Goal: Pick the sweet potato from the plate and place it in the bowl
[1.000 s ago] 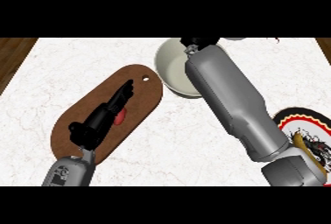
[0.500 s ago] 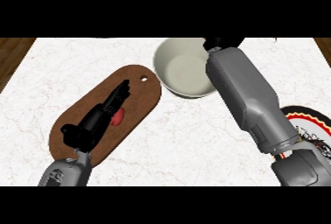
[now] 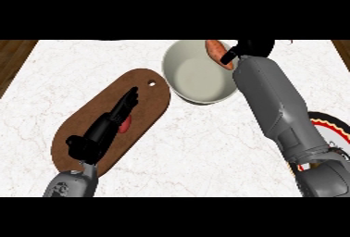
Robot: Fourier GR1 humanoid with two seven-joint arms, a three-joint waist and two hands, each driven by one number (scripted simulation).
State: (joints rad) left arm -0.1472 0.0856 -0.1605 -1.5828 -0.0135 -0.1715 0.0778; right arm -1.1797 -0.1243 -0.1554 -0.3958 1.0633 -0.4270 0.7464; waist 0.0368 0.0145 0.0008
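Sweet potato (image 3: 217, 52) was among the smallest things in view, so the setting comes first. A white marbled worktop (image 3: 205, 152) filled nearly the whole scene. The grey right forearm (image 3: 273, 102) ran up its right side. It crossed over a patterned plate (image 3: 327, 126), of which only part of the rim showed near the right edge. On the left lay a long brown cutting board (image 3: 147, 107), set at an angle, with a small hole at its far end. Just beyond that end stood a cream bowl (image 3: 195, 76), and nothing showed inside it.

The left hand (image 3: 109, 122) lay along the board, fingers straight and released, holding nothing. A small red thing (image 3: 124, 126) that I could not identify lay partly under it. The right hand (image 3: 254, 46) was mostly hidden behind its own wrist. What showed of it was clenched on the sweet potato, which sat at the bowl's far right rim, partly over the hollow and well apart from the plate. Whether it touched the rim could not be told.

The danger, as I judged it, lay in that position. Let go there, the sweet potato might strike the rim and roll off onto the worktop behind the bowl. A knock from the wrist could also shove or tip the bowl. Carrying it further over the middle before opening looked the safer course.
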